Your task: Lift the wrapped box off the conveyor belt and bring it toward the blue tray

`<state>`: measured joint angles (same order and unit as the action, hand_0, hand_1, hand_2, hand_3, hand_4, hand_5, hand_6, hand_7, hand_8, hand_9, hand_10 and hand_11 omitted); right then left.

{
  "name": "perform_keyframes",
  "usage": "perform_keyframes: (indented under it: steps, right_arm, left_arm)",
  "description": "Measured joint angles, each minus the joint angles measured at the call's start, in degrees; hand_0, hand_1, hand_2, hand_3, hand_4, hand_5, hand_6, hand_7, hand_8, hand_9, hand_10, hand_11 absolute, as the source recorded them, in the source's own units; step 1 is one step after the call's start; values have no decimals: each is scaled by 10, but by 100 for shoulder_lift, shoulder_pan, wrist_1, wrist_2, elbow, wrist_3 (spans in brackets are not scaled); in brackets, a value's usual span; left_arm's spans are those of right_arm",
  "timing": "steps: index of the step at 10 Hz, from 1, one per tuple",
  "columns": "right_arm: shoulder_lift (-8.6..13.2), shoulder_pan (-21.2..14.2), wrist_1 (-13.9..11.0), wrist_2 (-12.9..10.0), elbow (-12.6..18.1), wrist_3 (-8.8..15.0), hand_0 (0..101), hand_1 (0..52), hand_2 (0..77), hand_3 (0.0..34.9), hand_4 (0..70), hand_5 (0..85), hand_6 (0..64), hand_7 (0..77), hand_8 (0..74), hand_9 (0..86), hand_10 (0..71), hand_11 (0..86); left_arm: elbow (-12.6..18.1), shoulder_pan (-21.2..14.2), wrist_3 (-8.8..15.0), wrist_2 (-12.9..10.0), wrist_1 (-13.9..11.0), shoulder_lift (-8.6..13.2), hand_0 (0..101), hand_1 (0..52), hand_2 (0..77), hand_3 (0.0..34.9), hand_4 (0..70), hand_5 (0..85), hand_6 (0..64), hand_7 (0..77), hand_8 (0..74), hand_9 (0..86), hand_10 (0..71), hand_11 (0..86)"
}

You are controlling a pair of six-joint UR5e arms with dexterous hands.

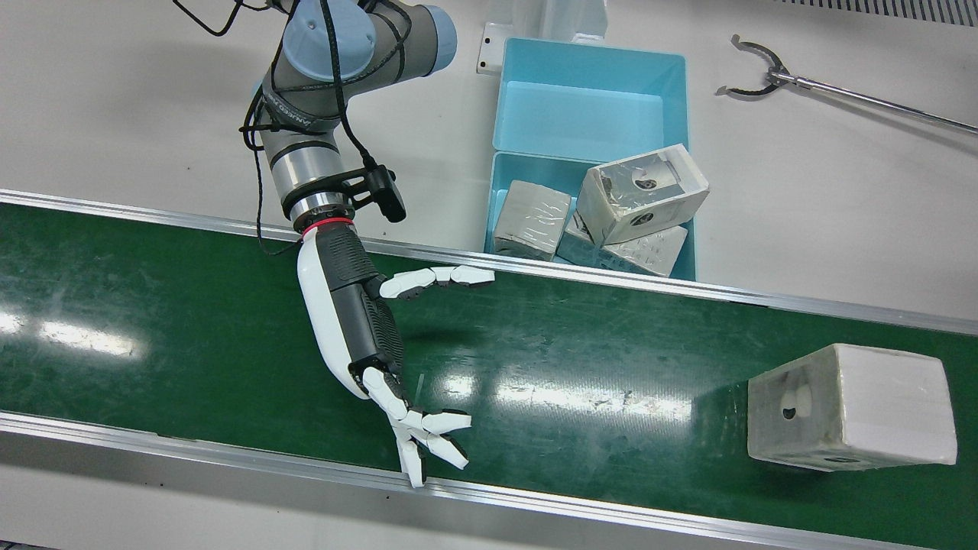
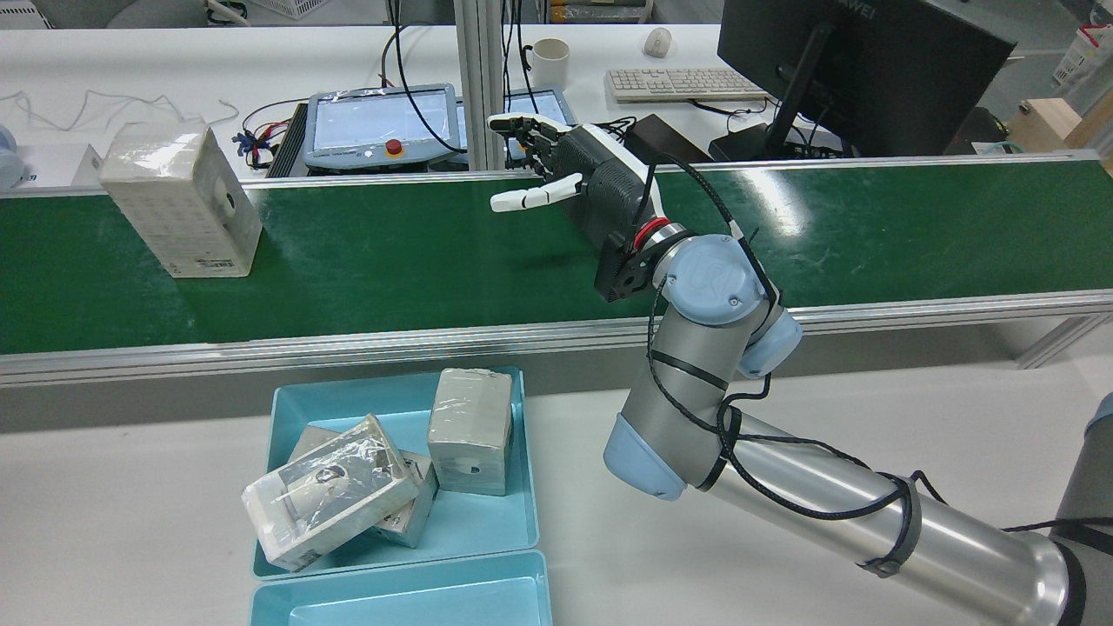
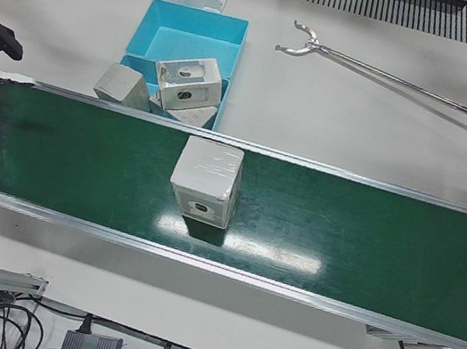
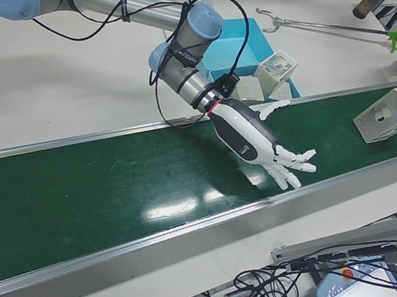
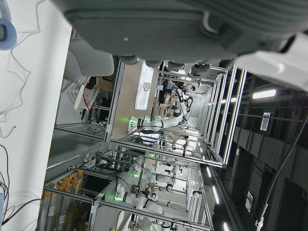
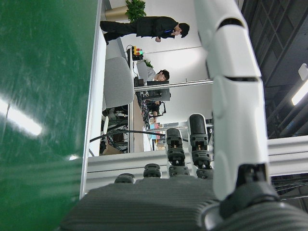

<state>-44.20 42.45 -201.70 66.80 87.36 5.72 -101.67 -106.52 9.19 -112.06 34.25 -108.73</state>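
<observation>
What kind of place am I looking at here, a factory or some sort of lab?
Probably a robotics test lab set up like a packing line. A green conveyor belt carries a wrapped box past a robot hand, while desks behind hold a monitor and keyboard.

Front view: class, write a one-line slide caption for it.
Open right robot hand poised over the green conveyor belt as a wrapped box approaches; blue tray behind.

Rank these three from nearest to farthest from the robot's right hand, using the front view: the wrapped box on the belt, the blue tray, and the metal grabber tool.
1. Blue tray: off the belt, on the white table just beyond the right hand.
2. Wrapped box: on the green belt, far toward the view's right.
3. Grabber tool: on the table past the tray, top right.
</observation>
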Motion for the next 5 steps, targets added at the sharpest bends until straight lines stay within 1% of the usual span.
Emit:
perform_keyframes:
  steps: [3, 4, 5]
  right_arm:
    - [-1, 0, 3, 0, -1, -3, 503, 175, 147, 47, 136, 284, 60, 87, 11, 38, 0, 5]
    - [-1, 0, 5, 0, -7, 2, 504, 175, 147, 56, 125, 284, 60, 87, 11, 38, 0, 5]
    - [-1, -1, 6, -5, -14, 11, 504, 175, 147, 54, 125, 284, 60, 87, 11, 38, 0, 5]
  left_arm:
    - [0, 0, 0, 0, 0, 0, 0, 0, 5, 0, 0, 11, 5, 5, 5, 0, 5, 5]
    - [0, 0, 0, 0, 0, 0, 0, 0, 5, 0, 0, 11, 5, 5, 5, 0, 5, 5]
    - [0, 0, 0, 0, 0, 0, 0, 0, 5, 0, 0, 11, 5, 5, 5, 0, 5, 5]
